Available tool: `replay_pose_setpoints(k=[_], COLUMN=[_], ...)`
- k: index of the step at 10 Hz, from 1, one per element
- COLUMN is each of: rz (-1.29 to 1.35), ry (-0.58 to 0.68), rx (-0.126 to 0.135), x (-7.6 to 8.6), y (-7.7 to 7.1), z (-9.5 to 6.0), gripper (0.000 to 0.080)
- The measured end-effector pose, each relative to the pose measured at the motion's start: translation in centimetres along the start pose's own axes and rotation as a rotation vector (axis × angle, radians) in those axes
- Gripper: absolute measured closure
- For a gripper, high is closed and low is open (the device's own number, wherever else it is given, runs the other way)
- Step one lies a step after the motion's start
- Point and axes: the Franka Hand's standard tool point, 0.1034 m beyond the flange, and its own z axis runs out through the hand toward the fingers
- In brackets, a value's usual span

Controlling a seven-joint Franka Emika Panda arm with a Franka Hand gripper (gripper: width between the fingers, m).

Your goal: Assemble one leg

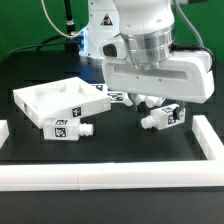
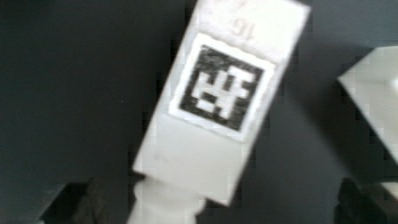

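Matte black table point(image 1: 110, 152); hand point(image 1: 151, 104) spread wide above blocky white plastic leg point(image 1: 165, 118), gripping nothing.

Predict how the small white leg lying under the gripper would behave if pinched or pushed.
The leg looks like solid moulded plastic, so it is probably stiff. Its flat faces suggest it would slide or spin on the table rather than roll. It looks small and likely light, and its smooth surface might slip in the gripper, which stands open.

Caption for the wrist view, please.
Small white plastic leg block with a black-and-white square tag lies on the dark table, peg end within the open pincer.
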Motion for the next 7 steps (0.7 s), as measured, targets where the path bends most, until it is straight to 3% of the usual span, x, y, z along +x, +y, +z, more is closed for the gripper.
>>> replay_pose_setpoints(k=[2,4,6,7], rz=[-0.006,-0.014,-0.014,-0.014], ry=[-0.012,-0.015,-0.015,-0.015], rx=[-0.016,-0.019,-0.019,-0.019], x=[-1.22,-1.37,-1.38,-1.38], y=[-0.39,-0.59,-0.58,-0.58], z=[1.16,1.45,1.46,1.47], gripper=[0.0151,0.0151,0.0429,0.0429])
